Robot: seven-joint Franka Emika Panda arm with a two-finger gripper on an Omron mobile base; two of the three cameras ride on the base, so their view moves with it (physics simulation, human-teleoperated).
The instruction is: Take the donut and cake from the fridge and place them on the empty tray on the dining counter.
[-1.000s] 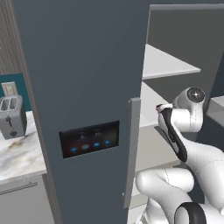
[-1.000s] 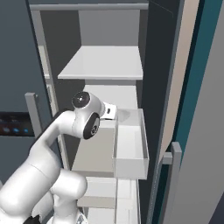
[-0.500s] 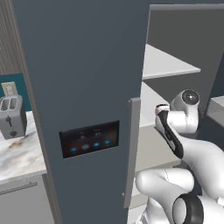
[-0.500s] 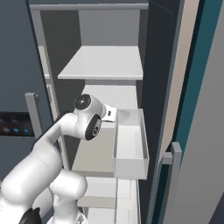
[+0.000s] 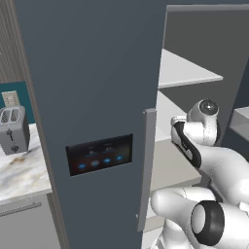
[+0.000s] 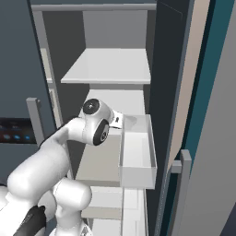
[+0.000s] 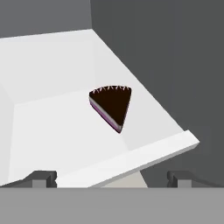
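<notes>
The cake [image 7: 111, 107], a dark brown wedge with a pinkish layer, lies in a white drawer [image 7: 52, 113] of the fridge [image 5: 92, 87]. In the hand view my gripper [image 7: 111, 179] is open wide, just outside the drawer's front wall and short of the cake. Nothing is between its fingertips [image 7: 43, 177]. In the right base view the arm's wrist [image 6: 94, 124] reaches to that drawer [image 6: 137, 159], which is pulled out. The donut, the tray and the dining counter are out of view.
The fridge's left door, with its black lit panel [image 5: 99, 153] and grey handle [image 5: 146, 168], stands close on the arm's left. Pale shelves [image 6: 110, 69] sit above the drawer. A toaster [image 5: 12, 129] stands on the marble counter [image 5: 22, 172]. The right door's handle [image 6: 184, 184] is nearby.
The wrist has shifted slightly toward the drawer. The gripper has stayed open and the fridge and drawer have not moved.
</notes>
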